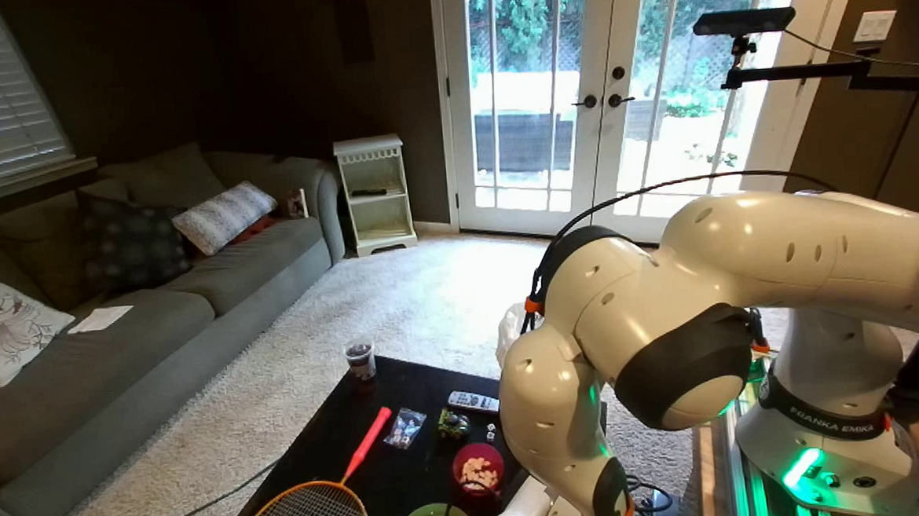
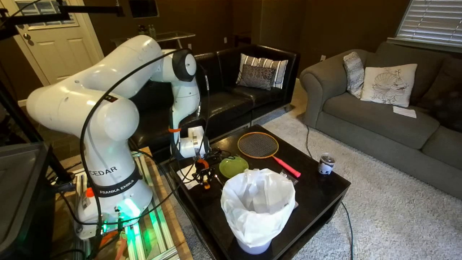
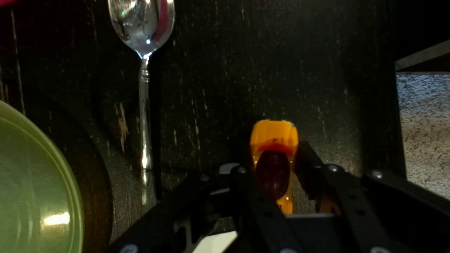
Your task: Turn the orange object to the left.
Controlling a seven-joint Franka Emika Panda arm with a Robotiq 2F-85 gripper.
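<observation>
Between my fingers (image 3: 308,160) lies the orange object (image 3: 275,158), though I cannot tell whether my claw (image 3: 273,166) pinches it or merely straddles it. I should seat an even hold, then twist slowly leftward, clear of the spoon (image 3: 144,105) beside me.

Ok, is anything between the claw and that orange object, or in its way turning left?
Nothing visible stands between them: the claw straddles the orange object. In the wrist view, a spoon lies to its left, apart from it, so probably won't block a turn.
</observation>
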